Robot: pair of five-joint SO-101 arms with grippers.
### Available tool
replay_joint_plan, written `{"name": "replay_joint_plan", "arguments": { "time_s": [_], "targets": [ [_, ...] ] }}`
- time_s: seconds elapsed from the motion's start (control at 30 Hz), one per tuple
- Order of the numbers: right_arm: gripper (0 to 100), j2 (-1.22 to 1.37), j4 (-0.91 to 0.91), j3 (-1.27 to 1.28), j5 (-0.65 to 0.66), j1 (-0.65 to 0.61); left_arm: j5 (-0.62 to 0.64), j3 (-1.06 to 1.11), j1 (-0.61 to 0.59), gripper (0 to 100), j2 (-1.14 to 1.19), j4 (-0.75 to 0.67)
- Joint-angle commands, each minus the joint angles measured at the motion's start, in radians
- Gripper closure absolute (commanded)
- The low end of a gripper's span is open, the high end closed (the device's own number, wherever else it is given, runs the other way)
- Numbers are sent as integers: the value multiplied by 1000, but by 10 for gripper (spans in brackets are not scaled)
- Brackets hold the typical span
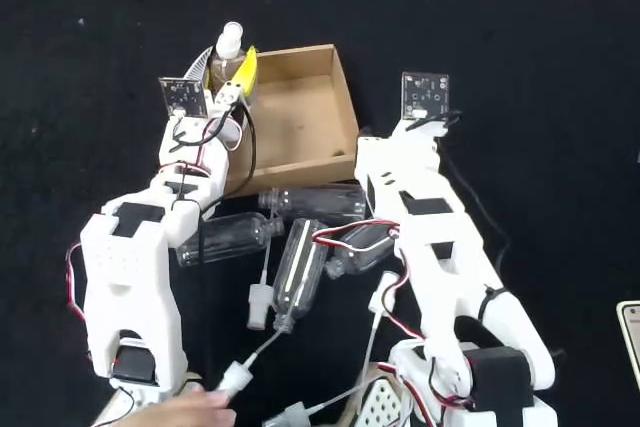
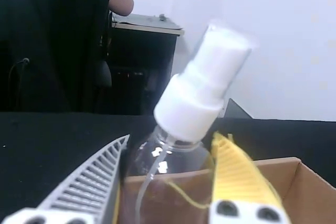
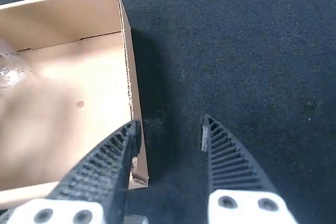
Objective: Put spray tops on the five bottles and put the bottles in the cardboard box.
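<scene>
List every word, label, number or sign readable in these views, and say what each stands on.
No text can be read.
The cardboard box has plain walls.
The bottle in the left tool and the loose bottles show no label.
Any marks on the circuit boards atop the arms are too small to read.

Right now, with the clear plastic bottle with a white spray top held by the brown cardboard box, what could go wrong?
The left gripper holds the clear bottle close to a wall of the cardboard box; released here, it may catch the rim and tip outside. The open right gripper hangs beside the box's corner; lowering could knock the box.
</scene>
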Motion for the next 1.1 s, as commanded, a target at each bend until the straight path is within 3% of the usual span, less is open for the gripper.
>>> {"name": "replay_joint_plan", "arguments": {
  "time_s": [0.0, 0.57, 0.77, 1.07],
  "targets": [
    [832, -4, -28, -62, 0, 11, 0, -41, -31, 772, -6, 5],
    [832, -4, -29, -61, 0, 11, -6, -16, -59, 685, -9, 6],
    [832, -4, -29, -62, 0, 11, 0, 68, -54, 686, -173, 25],
    [832, -4, -28, -62, 0, 14, 2, 99, -62, 686, -597, 597]
  ]
}}
